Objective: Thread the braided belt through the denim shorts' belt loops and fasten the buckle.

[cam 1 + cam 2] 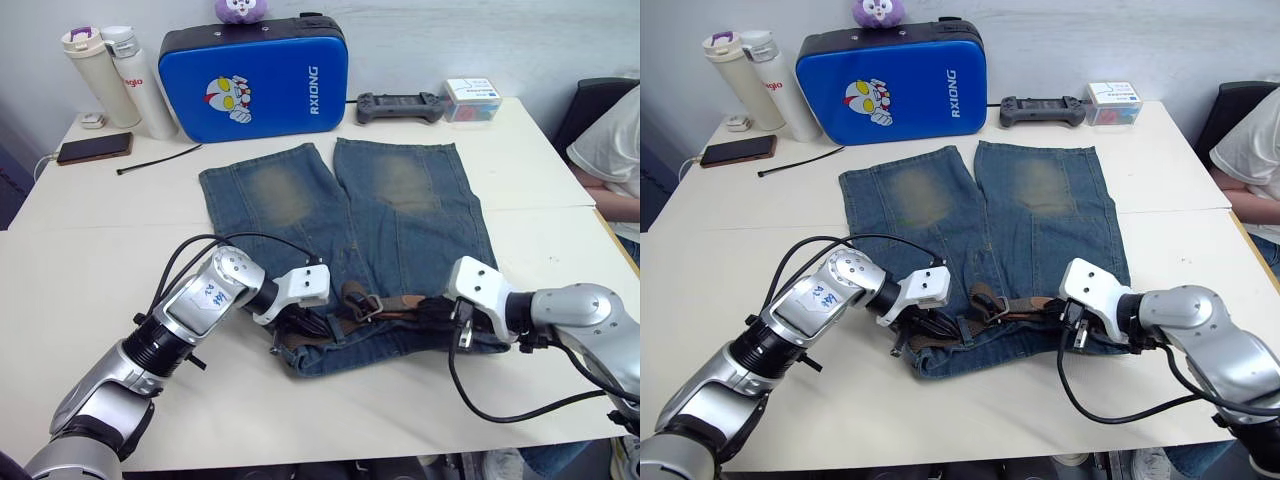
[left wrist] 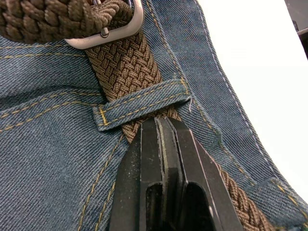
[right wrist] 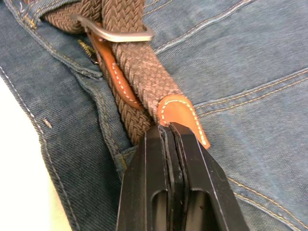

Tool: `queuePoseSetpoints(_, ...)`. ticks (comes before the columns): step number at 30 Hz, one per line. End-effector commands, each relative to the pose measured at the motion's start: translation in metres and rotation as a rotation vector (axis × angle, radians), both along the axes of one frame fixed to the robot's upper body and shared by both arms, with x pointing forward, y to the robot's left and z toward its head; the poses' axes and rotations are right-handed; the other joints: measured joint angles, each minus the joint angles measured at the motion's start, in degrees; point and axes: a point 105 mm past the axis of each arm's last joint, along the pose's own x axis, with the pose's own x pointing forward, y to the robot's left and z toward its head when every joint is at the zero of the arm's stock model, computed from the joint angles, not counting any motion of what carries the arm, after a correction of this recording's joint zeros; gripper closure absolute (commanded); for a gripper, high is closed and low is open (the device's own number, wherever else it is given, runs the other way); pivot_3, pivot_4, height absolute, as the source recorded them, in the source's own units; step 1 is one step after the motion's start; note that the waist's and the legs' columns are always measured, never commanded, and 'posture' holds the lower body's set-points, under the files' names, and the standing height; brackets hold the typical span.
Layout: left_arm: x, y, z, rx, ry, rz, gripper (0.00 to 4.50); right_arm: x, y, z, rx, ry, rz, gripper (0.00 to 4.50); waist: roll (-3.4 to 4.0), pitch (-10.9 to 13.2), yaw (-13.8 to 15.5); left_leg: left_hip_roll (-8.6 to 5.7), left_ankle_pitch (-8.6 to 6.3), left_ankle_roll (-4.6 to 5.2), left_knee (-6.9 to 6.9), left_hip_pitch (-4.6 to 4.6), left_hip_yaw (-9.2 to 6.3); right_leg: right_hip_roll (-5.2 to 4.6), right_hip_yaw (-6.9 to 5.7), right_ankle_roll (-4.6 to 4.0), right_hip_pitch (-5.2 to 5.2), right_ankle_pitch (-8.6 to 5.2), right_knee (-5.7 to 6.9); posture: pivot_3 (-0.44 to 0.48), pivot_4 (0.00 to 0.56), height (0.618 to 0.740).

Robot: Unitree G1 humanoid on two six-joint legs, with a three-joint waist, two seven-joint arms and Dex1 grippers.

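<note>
The denim shorts (image 1: 300,195) lie flat mid-table, waistband toward me. The braided belt (image 1: 395,303) runs along the waistband, and its strap passes through the silver buckle (image 1: 366,304) near the fly. My left gripper (image 1: 303,321) is shut, its tips resting on the belt (image 2: 127,67) right at a belt loop (image 2: 144,103), with the buckle (image 2: 103,31) just beyond. My right gripper (image 1: 441,313) is also shut, its tips touching the belt's tan leather end (image 3: 185,115), past which sits the buckle (image 3: 115,32).
A blue padded case (image 1: 255,78), two bottles (image 1: 120,70), a phone (image 1: 93,148), a black cable tie (image 1: 158,160), a game controller (image 1: 400,105) and a small box (image 1: 472,98) line the far edge. A person (image 1: 610,165) sits at the right.
</note>
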Motion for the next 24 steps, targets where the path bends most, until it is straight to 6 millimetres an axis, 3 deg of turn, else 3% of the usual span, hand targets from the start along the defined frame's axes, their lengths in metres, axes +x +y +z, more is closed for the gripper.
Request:
queuePoseSetpoints(1,0.005,0.002,-0.001,0.027,-0.035,0.028,4.5,0.003,-0.001,0.017,-0.009,-0.071,0.006,4.41,0.0,0.0,0.0,0.0,0.0,0.0,0.0,0.0,0.0,0.0,0.0,0.0,0.0,0.0,0.0,0.0,0.15,0.74)
queuePoseSetpoints(9,0.005,0.001,0.0,0.021,-0.036,0.031,4.5,0.002,0.009,0.017,0.011,-0.067,0.048,4.41,0.0,0.0,0.0,0.0,0.0,0.0,0.0,0.01,0.0,0.0,0.0,0.0,0.01,0.0,-0.01,0.0,0.15,0.74)
queuePoseSetpoints(10,0.005,0.001,0.0,0.021,-0.038,0.032,4.5,0.003,0.008,0.016,-0.024,-0.091,0.053,3.81,0.0,0.0,0.0,0.0,0.0,0.0,0.0,0.01,0.0,0.0,0.0,0.0,0.01,0.0,-0.01,0.0,0.15,0.74)
queuePoseSetpoints(11,0.005,0.001,0.0,0.02,-0.039,0.033,4.5,0.004,0.008,0.015,-0.048,-0.108,0.057,3.59,0.0,0.0,0.0,0.0,0.0,0.0,0.0,0.01,0.0,0.0,0.0,0.0,0.01,0.0,-0.01,0.0,0.15,0.74)
queuePoseSetpoints(13,0.005,0.002,0.001,0.02,-0.042,0.034,4.5,0.004,0.007,0.007,-0.104,-0.111,0.064,2.73,0.0,0.0,0.0,0.0,0.0,0.0,0.0,0.01,-0.01,0.0,0.0,0.0,0.01,0.0,-0.01,0.0,0.15,0.74)
queuePoseSetpoints(24,0.008,0.003,0.002,0.022,-0.053,0.04,4.5,0.005,0.007,-0.012,-0.167,-0.1,0.093,2.73,0.0,0.0,0.0,0.0,0.0,0.0,0.0,0.02,-0.01,0.0,-0.01,0.0,0.01,0.0,-0.01,0.0,0.15,0.74)
